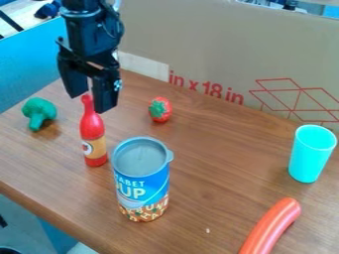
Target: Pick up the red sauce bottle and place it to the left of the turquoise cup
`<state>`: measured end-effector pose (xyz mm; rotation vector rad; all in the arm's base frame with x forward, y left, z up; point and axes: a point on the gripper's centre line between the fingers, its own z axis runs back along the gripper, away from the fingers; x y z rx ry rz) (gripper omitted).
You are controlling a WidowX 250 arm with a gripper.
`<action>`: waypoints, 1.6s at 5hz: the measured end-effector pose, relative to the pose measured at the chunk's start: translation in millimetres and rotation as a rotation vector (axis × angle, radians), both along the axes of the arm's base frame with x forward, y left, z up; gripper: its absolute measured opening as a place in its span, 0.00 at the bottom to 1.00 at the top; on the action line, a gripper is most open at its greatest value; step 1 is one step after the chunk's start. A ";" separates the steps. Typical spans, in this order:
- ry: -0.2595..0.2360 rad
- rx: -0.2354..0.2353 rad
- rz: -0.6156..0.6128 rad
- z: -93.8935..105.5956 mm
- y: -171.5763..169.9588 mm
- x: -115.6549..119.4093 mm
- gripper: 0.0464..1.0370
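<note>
Table [212, 163] of wood, cardboard [198, 39] behind, one each: bottle [92, 128], can [141, 183], cup [310, 156], broccoli [39, 110], strawberry [159, 109], sausage [271, 228], gripper [90, 100] by bottle, open and holding nothing.

The table [215, 168] bears broccoli [39, 110], strawberry [160, 110], can [141, 186], cup [310, 156], sausage [273, 224].

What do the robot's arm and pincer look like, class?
The arm is black, with chunky segments and a thin dark cable curving along it. The pincer is black too, with two broad, blocky fingers; small pale marks show on one.
</note>
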<state>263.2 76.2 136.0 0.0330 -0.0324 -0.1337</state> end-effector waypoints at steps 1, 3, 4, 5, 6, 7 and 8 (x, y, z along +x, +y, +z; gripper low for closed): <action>0.004 0.020 0.003 0.5 2.8 -0.4 0.96; 0.004 0.016 0.010 -14.1 15.1 4.8 0.96; 0.005 0.013 0.006 -23.0 16.9 9.2 0.96; -0.005 0.012 0.013 -24.1 16.9 10.7 0.91; 0.000 0.005 0.035 -29.9 15.1 7.5 0.61; 0.002 0.000 0.043 -30.5 14.1 6.6 0.34; -0.008 -0.011 0.053 -29.2 11.9 7.6 0.31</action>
